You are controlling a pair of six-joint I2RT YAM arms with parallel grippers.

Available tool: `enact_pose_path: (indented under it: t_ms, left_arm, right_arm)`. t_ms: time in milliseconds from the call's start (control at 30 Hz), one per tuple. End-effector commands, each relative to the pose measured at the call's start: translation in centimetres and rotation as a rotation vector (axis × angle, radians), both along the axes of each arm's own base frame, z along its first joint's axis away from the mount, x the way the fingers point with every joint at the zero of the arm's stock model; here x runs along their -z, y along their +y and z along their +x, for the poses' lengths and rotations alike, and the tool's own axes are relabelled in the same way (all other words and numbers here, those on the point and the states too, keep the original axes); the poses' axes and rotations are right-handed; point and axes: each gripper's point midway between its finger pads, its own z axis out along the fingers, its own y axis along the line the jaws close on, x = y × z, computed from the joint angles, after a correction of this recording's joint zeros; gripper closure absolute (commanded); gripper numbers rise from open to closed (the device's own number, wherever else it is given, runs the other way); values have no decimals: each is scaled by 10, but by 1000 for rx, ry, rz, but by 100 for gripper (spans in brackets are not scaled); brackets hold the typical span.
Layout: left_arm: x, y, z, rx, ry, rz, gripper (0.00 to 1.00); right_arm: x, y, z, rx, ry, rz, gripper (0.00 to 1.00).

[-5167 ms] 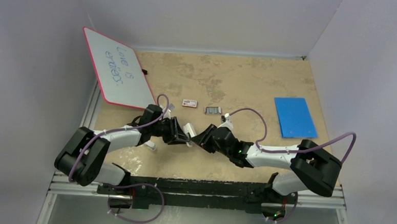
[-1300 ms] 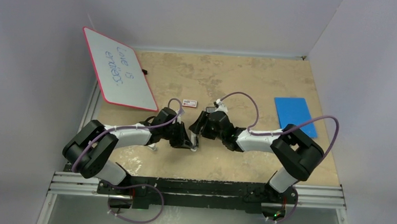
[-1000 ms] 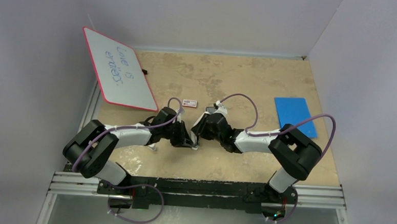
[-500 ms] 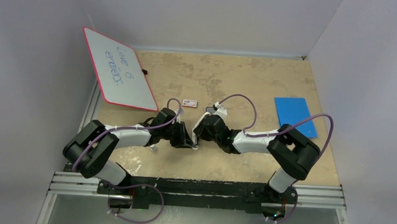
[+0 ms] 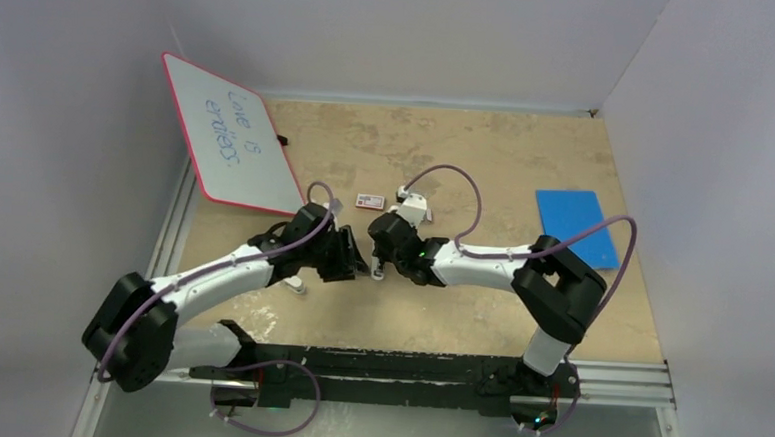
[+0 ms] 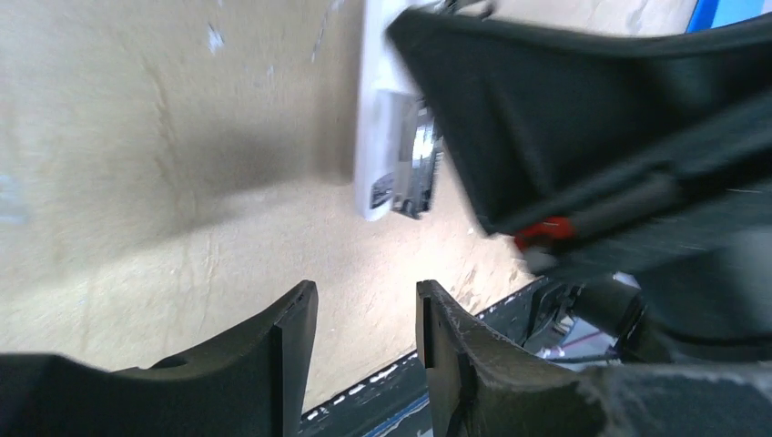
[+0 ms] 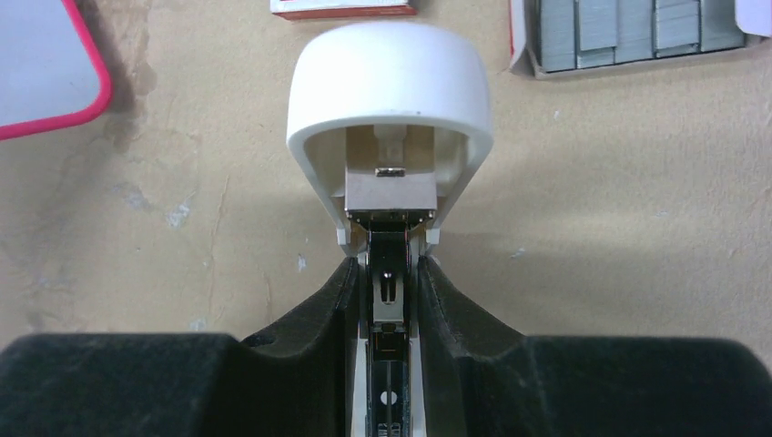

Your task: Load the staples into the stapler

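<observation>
Clamped in the right gripper (image 7: 390,273): the stapler (image 7: 391,91), pinched by its dark metal rail, glossy rounded white cap swung open. Hold level and steady, with the channel exposed. Narrowly parted, gripping nothing: the left gripper (image 6: 364,305). Lift the staples (image 7: 628,27), a ribbed grey block at upper right, gently; probably brittle.

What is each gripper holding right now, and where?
Right gripper grips the white plastic stapler by its narrow metal magazine rail; left gripper is open and holds nothing.
</observation>
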Motion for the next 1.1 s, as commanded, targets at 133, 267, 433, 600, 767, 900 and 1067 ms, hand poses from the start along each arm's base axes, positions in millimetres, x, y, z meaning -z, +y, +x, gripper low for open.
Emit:
enact_pose_path:
  t_ms: [133,267,433,600,767,900,1067]
  left_arm:
    - [-102,55,37,-176,-315,196,56]
    - [-133,83,41,-246,-417,274,56]
    - [-145,107,40,-290,-461,360,55]
    - [-146,119,40,-309,-471,408,54]
    - [-139,113,40,-286,-466,396,52]
    - [-133,108,41,-272,-450,389,48]
    - [-127,106,42,-262,-440,399,44]
  right_arm:
    - [-4,0,8,13,-42,-202,75]
    - [-1,-1,11,27,-39,-247,74]
    - [0,4,15,27,-43,-259,74]
    - [3,12,22,22,-41,-282,73]
    - [6,14,24,22,-35,-304,72]
    - [6,16,24,19,-30,-299,68]
    - [3,19,22,10,-18,-278,59]
